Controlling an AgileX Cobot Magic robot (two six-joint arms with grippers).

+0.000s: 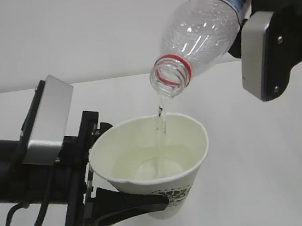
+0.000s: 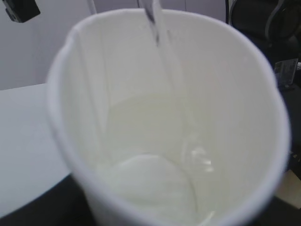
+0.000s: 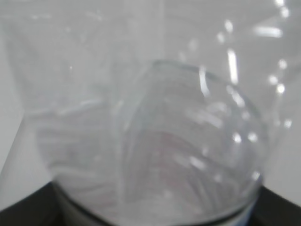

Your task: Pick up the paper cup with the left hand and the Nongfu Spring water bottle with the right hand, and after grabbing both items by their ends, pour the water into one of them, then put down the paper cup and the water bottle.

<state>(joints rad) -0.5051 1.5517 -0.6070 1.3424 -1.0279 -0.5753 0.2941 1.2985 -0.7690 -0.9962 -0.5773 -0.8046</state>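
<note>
A: Starting with the biggest thing, what is the table point(image 1: 290, 173) doing here?

B: Nothing but lying pale and bare under the work. Both items are being held up off it, so the pouring is happening in the air.

A: And the arms?

B: The left gripper point(image 1: 112, 175) is reaching in from the left, its black jaws pinching the cup point(image 1: 151, 160) low on the wall, one finger point(image 1: 126, 206) lying across the front near the green logo. Gripping low is leaving the mouth free to catch the stream. The right gripper point(image 1: 237, 3) is coming in at the top right, jaws closed on the far end of the bottle point(image 1: 199, 32), by the label; the fingertips themselves are hard to make out.

A: Why is the bottle tipped like that?

B: Neck down, with the red ring point(image 1: 173, 78) just above the cup's rim, so the water point(image 1: 160, 120) is falling in a thin stream straight into the middle. I judge the pour is well under way, since the bottle is looking nearly empty.

A: What are the wrist cameras adding?

B: The left one is looking down into the cup point(image 2: 141, 117), showing the stream point(image 2: 157, 33) landing and a shallow pool point(image 2: 155, 183) at the bottom, which the side view is only hinting at. The right one is staring through the clear bottle point(image 3: 150, 132), blurred, showing no cup, only the dark jaws at the bottom corners.

A: And the side view?

B: Only it is showing both grips and the gap between neck and rim.
</note>
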